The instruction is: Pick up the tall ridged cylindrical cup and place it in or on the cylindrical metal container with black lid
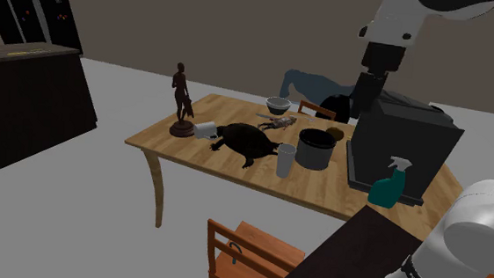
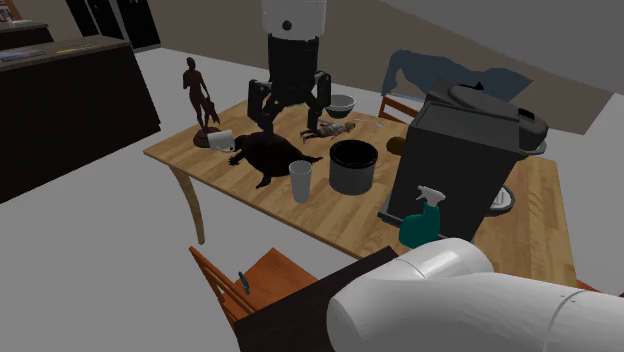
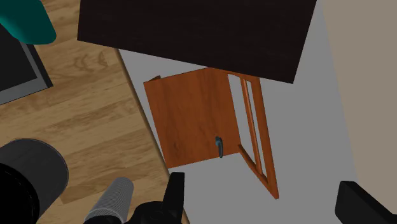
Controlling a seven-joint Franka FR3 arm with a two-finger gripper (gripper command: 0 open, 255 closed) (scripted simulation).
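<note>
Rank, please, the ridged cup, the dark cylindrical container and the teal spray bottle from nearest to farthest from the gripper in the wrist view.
From the open gripper:
1. Ridged cup, right beside one finger.
2. Dark container, just past the cup.
3. Teal spray bottle, far beyond the container, near the edge of the table.

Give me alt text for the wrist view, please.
The open gripper holds nothing; between its fingers a wooden chair shows beside the table. The grey ridged cup stands on the table next to the dark container, near one finger.
</note>
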